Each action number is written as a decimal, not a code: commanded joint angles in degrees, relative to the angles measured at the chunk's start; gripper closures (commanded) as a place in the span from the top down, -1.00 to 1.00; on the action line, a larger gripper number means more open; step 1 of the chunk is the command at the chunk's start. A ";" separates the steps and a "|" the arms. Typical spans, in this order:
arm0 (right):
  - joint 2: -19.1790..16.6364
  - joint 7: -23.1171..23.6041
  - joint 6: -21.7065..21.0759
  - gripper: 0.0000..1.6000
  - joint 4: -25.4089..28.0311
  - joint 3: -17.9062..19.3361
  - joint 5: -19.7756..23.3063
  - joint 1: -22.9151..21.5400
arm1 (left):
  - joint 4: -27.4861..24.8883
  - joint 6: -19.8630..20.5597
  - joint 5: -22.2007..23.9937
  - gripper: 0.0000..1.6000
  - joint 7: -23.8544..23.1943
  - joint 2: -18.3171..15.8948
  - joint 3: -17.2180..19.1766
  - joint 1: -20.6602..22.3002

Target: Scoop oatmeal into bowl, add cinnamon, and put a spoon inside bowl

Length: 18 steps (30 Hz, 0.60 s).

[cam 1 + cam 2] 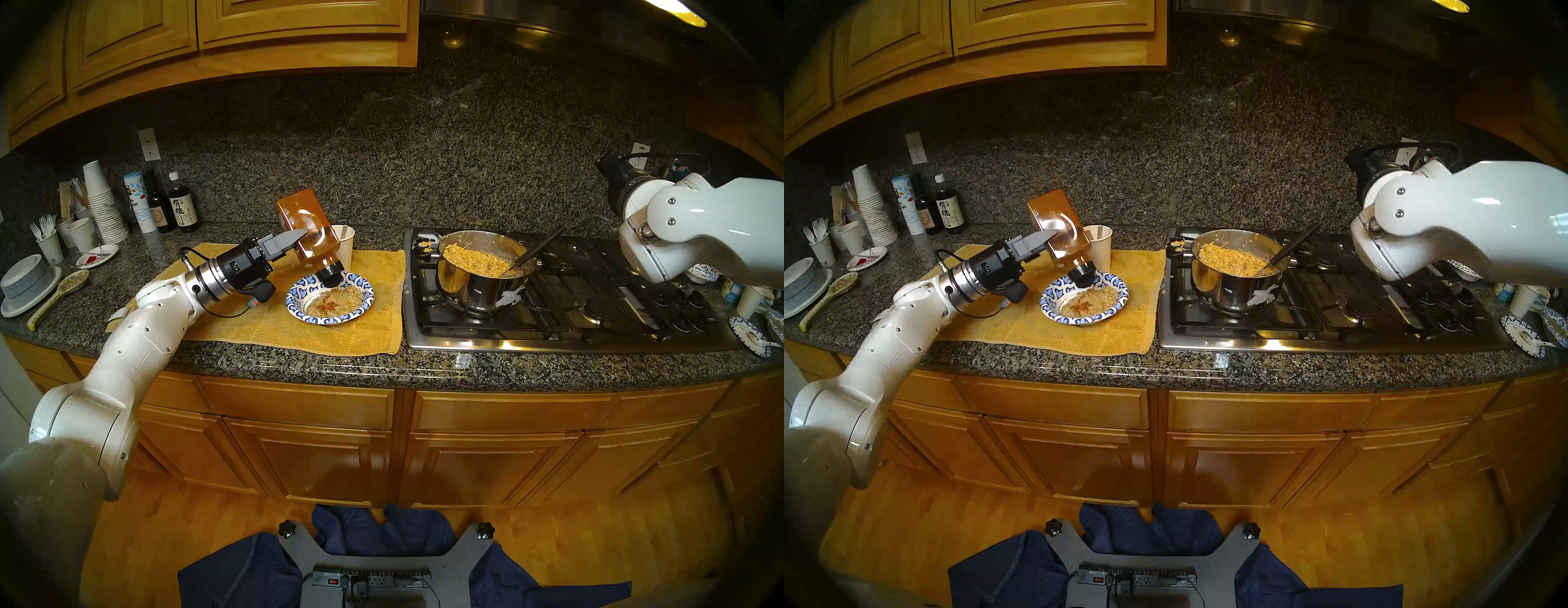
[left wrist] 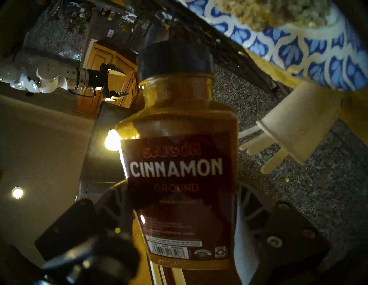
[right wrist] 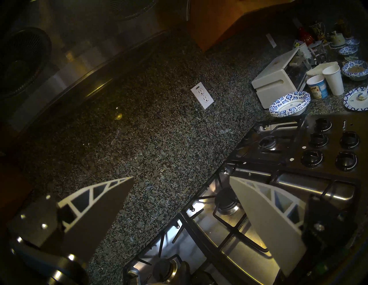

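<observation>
On the granite counter [image 1: 424, 365], our left gripper [image 1: 303, 235] clamps the cinnamon [image 1: 305, 229], lid-down over the bowl's [image 1: 297, 303] back rim; the right gripper [image 3: 181, 199], far right, gapes empty.

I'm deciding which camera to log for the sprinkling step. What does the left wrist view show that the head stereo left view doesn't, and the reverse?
Only the left wrist view shows the jar's label, reading "CINNAMON". Only the head stereo left view shows the reddish dusting on the oatmeal, the steel pot on the stove, and the left gripper clamping the jar. Both show the cinnamon jar, tipped lid-down at the bowl, and the paper cup beside it.
</observation>
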State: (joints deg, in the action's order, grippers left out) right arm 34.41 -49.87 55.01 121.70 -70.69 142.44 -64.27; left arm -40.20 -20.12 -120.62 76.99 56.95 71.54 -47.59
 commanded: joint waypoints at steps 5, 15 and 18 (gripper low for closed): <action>-0.16 -2.37 -0.01 1.00 -0.55 1.01 -0.64 -1.62 | -3.32 0.91 2.69 -1.00 -0.45 1.58 3.38 4.31; -0.07 -2.31 -0.01 1.00 -0.55 0.93 -0.32 -1.73 | -5.23 -0.13 4.34 -1.00 -2.59 3.77 6.88 5.99; -0.13 -3.77 -0.01 1.00 -0.46 1.26 -1.10 -1.74 | -5.85 -0.53 3.90 -1.00 -2.66 3.04 6.62 3.51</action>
State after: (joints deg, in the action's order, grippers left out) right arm 34.30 -49.81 55.01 121.66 -70.94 142.99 -64.25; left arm -43.48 -19.75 -118.60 73.90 60.06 76.48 -45.31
